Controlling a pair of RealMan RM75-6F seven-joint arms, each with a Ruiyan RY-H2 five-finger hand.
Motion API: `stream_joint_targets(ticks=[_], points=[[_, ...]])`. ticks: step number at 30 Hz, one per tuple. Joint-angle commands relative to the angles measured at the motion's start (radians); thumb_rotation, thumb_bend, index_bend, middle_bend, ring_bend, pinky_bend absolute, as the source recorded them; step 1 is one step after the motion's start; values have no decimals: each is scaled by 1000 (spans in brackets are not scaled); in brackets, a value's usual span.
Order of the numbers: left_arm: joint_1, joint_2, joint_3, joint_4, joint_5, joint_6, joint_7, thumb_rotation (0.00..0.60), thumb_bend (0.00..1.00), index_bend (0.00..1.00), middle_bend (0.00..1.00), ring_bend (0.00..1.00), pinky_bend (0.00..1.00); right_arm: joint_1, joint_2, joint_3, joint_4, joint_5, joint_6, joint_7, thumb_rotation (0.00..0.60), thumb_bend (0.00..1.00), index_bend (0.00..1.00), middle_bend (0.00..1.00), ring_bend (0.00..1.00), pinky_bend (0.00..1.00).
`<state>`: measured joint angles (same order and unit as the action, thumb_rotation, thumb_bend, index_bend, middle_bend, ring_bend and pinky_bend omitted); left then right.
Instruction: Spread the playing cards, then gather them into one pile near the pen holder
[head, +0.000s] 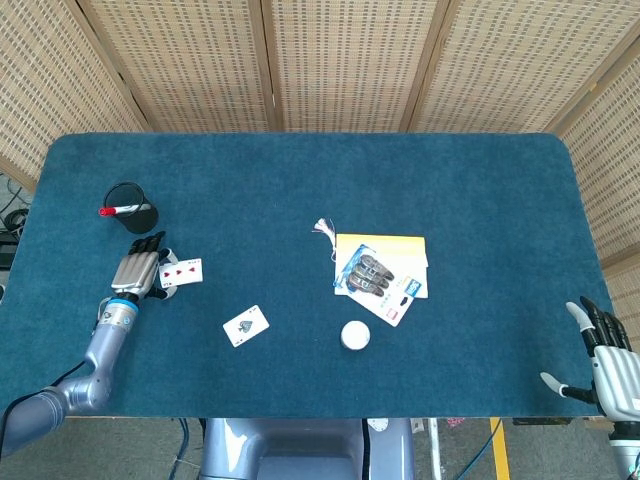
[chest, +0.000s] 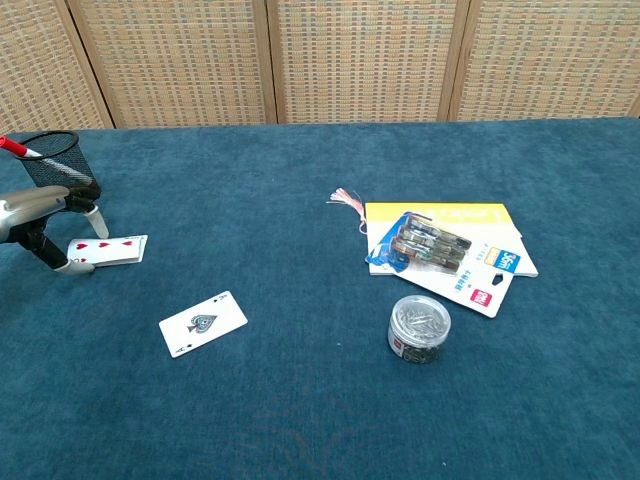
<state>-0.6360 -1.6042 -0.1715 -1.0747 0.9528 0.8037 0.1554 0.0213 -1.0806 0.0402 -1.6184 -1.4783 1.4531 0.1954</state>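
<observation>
Ace of spades (chest: 203, 323) apart; clip tin (chest: 419, 328) beside notebook (chest: 450, 215).

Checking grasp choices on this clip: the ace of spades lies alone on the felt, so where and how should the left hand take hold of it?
The ace of spades lies flat, face up and tilted, apart from the heart cards by the left hand. Flat on the table, it offers no raised part, so probably come from above, press on its face and pinch a long edge, approaching from the left.

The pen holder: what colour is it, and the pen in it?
Black mesh pen holder with a red-capped pen; the chest view shows it best.
</observation>
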Motion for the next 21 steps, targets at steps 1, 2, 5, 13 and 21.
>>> stream_joint_targets(ticks=[1, 2, 5, 13, 21], points=[[0, 1, -1, -1, 1, 0, 0, 600, 272, 276, 0, 0, 0, 0, 0, 0, 0, 0, 0, 0, 600, 158, 60, 0, 0, 0], [1, 2, -2, -4, 2, -1, -2, 600, 272, 254, 0, 0, 0, 0, 0, 0, 0, 0, 0, 0, 600, 158, 60, 0, 0, 0], [1, 6, -3, -8, 3, 4, 8, 600, 271, 217, 0, 0, 0, 0, 0, 0, -1, 0, 0, -1, 600, 156, 60, 0, 0, 0], [7, 19, -11, -35, 17, 11, -12, 600, 270, 113, 0, 0, 0, 0, 0, 0, -1, 1, -1, 1, 600, 156, 60, 0, 0, 0], [29, 118, 4, -291, 138, 81, -46, 600, 267, 111, 0, 0, 0, 0, 1, 0, -2, 0, -1, 0, 600, 156, 60, 0, 0, 0]])
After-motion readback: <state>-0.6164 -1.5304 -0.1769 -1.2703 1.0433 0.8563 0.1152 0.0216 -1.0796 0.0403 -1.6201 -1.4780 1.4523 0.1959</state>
